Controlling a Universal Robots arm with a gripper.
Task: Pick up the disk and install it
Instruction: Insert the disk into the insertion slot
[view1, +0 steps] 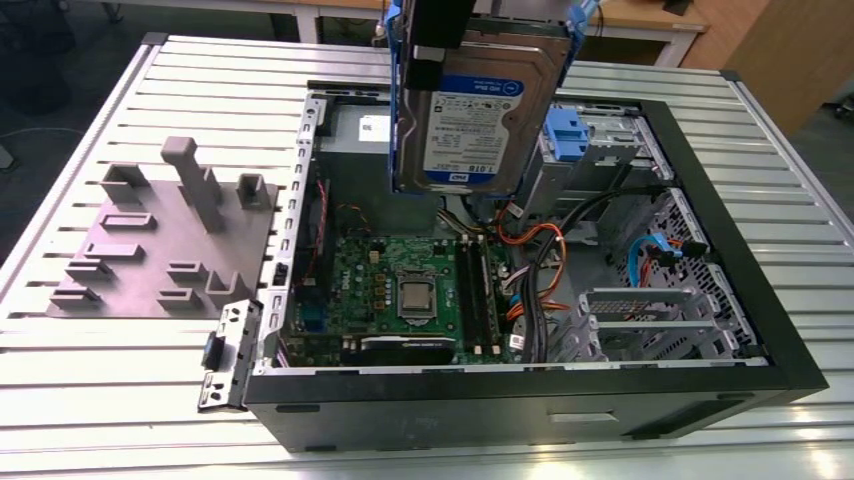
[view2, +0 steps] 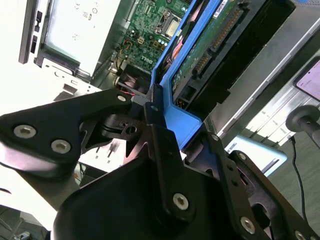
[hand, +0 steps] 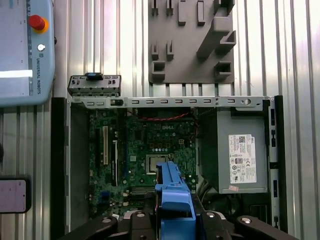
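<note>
The disk (view1: 474, 115), a silver hard drive with a white-and-blue label in a blue carrier, hangs upright above the open computer case (view1: 534, 405), over its far end near the drive bay. My gripper (view1: 434, 45) is shut on its upper part, with a black finger across the labelled face. In the second wrist view the gripper (view2: 170, 127) clamps the blue carrier edge, and the disk's (view2: 210, 45) green circuit board and connector are in view. In the first wrist view the carrier of the disk (hand: 174, 192) sits between the gripper's (hand: 174, 222) black fingers, above the motherboard (hand: 150, 155).
A fixed blue caddy (view1: 567, 130) sits in the drive bay at the case's far right. The grey power supply box (hand: 235, 155), cables and motherboard (view1: 400, 290) lie inside. A grey fixture plate (view1: 160, 240) with upright posts rests beside the case. A teach pendant (hand: 25, 50) lies on the slatted table.
</note>
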